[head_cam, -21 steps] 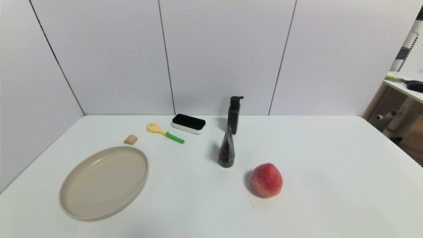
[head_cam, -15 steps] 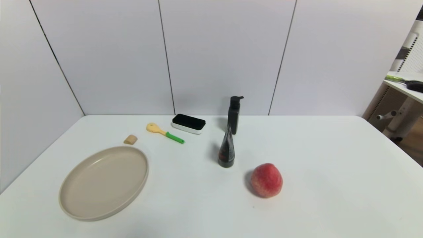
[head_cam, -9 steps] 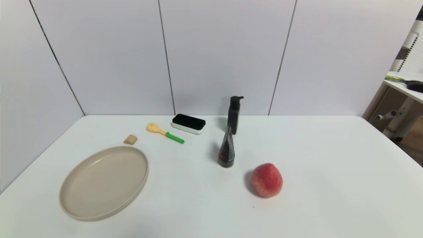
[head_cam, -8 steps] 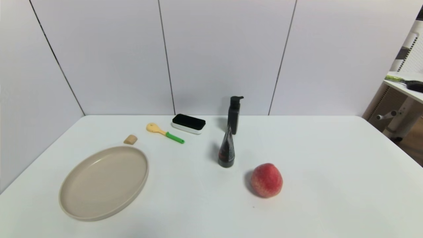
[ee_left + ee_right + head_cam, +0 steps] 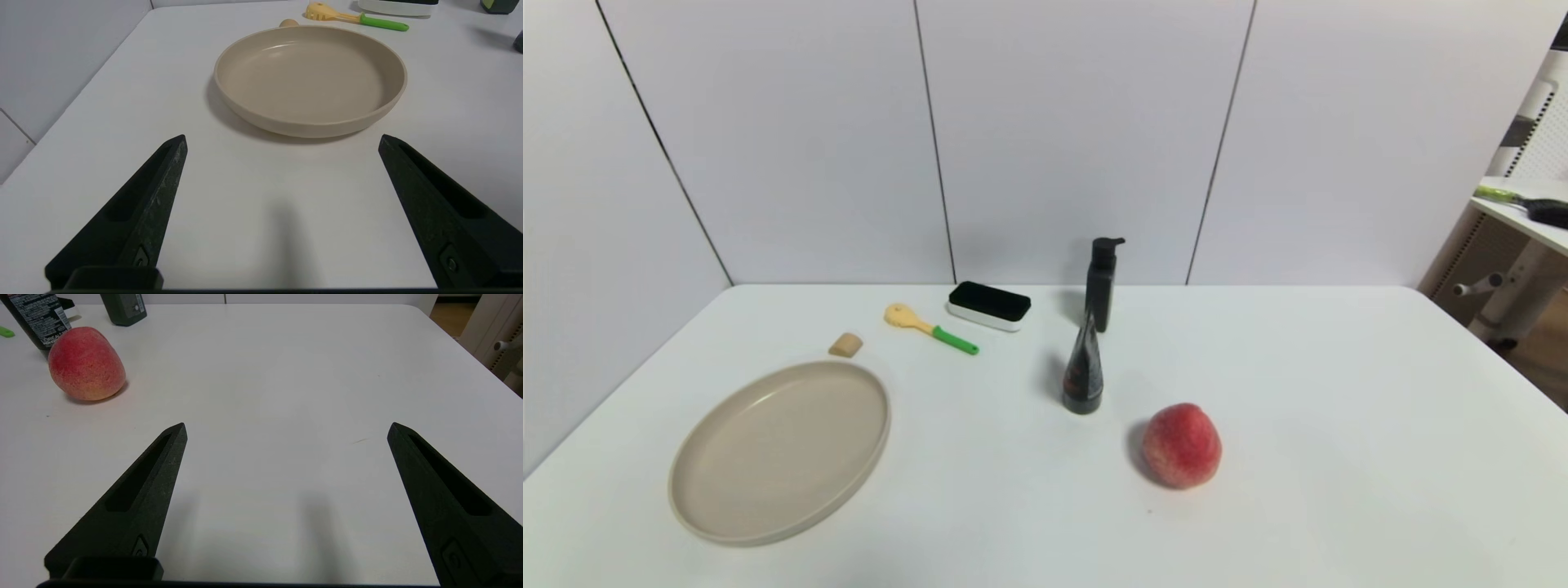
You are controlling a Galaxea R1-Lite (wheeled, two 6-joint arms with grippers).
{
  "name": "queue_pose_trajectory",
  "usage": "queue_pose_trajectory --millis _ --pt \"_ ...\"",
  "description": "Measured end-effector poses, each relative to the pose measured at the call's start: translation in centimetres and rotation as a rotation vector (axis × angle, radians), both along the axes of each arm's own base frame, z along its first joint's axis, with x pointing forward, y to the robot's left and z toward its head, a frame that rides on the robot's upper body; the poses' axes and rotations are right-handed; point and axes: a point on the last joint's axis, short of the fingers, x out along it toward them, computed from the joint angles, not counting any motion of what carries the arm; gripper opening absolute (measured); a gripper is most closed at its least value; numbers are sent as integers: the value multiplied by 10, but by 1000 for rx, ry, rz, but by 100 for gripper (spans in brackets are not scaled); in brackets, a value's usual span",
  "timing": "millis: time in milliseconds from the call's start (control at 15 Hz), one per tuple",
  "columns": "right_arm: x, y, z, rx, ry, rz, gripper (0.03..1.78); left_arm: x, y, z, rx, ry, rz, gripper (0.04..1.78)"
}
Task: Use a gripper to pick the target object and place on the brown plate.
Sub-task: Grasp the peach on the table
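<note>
Nothing has been moved since the earlier frames: the peach [image 5: 1181, 445] lies on the counter [image 5: 1339, 425], well right of the brown plate [image 5: 768, 523]. Left claw [image 5: 282, 139] and right claw [image 5: 286, 426] are held wide, empty.

Head camera looks down across the white worktop [image 5: 1339, 392]; both low wrist cameras share it, facing twelve o'clock.

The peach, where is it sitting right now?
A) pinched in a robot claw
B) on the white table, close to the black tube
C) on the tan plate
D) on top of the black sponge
B: the peach rests on the bare white table just beside the black tube, far from the empty tan plate, and both the left gripper and right gripper are open and hold nothing.
</note>
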Motion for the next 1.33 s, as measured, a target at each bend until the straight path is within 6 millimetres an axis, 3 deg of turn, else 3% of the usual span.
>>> queue_pose_trajectory --millis 200,400,533,733,867,1067,1333 --pt "0 0 0 0 0 0 169 8 0 45 59 -23 -27 169" --pt "0 0 0 0 0 0 169 21 -2 116 137 -86 -120 169" --pt "0 0 0 0 0 0 169 40 -5 165 194 -100 -213 169" --pt "0 0 0 1 0 0 169 85 -22 216 274 -92 -403 169" --pt "0 0 0 0 0 1 169 115 -49 235 298 -86 -573 169" --pt "0 0 0 0 0 0 169 153 -110 251 322 -66 -807 169" --pt "0 0 0 0 0 0 169 181 -203 236 367 10 -1041 169"
